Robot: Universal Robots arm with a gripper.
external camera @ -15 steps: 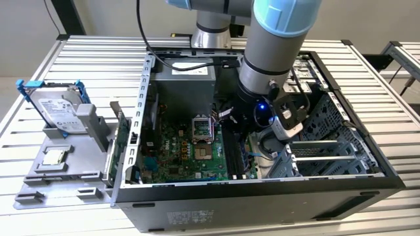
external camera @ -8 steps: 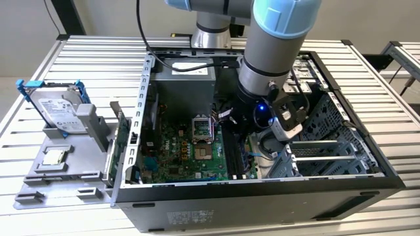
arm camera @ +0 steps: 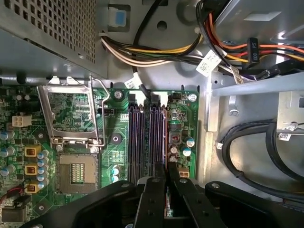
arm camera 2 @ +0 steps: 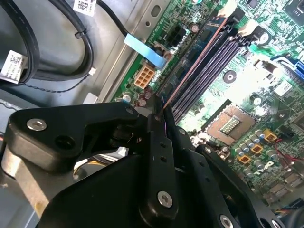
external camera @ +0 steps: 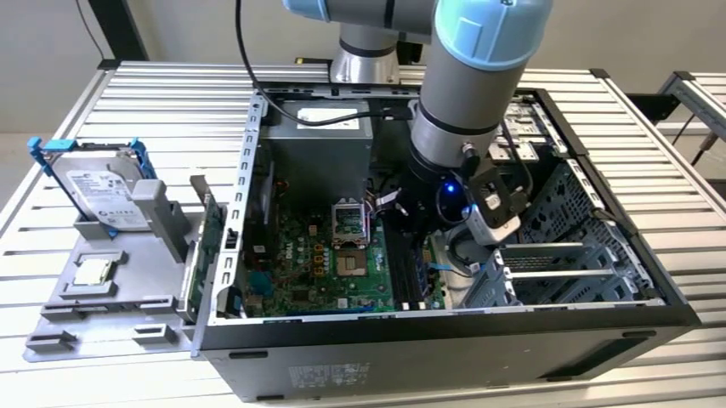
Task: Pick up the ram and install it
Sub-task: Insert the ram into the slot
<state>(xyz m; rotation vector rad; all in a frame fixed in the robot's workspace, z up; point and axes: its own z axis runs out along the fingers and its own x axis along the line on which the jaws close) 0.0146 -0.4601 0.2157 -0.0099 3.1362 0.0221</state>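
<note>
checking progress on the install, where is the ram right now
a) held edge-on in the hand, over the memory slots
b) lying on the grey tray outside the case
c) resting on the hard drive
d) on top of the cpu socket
a: in the second wrist view the ram runs as a thin edge out from the hand, along the memory slots on the motherboard.

Ram (arm camera 2: pixel 190 66) in outermost motherboard slot (arm camera: pixel 164 137)
</note>
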